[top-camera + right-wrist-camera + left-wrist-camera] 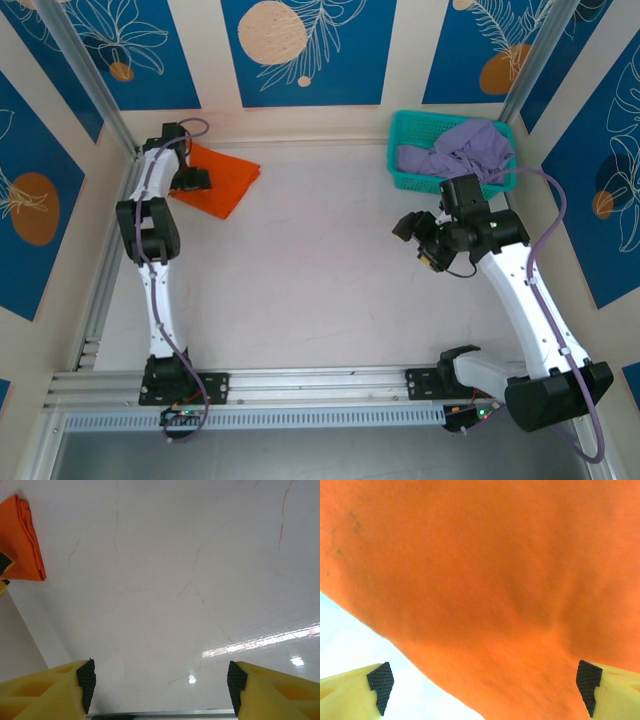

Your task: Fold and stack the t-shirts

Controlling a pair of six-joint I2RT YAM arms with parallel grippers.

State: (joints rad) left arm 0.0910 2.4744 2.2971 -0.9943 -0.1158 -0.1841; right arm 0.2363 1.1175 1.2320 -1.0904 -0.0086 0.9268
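A: At the far left corner of the desk (320,290), what?
B: Orange shirt (228,180), folded, lying flat, close to the left edge.
A: And the left jaws?
B: Right at that shirt's left side, spread wide, gripping nothing. From the left wrist: black pads (381,686) well apart at the bottom corners, orange cloth with a few faint dark specks filling most of the view, pale desk at the lower left. Cannot tell whether touching the cloth.
A: And the purple shirt (470,145)?
B: At the far right corner, crumpled inside the teal basket (394,150), part of it hanging over the rim.
A: And the right jaws?
B: Over bare desk toward the right edge, on the near side of the basket and apart from it. Open too, nothing between the pads (86,684), pale veined desk surface below. Far off at the upper left of the right wrist view, the orange shirt's folded edge.
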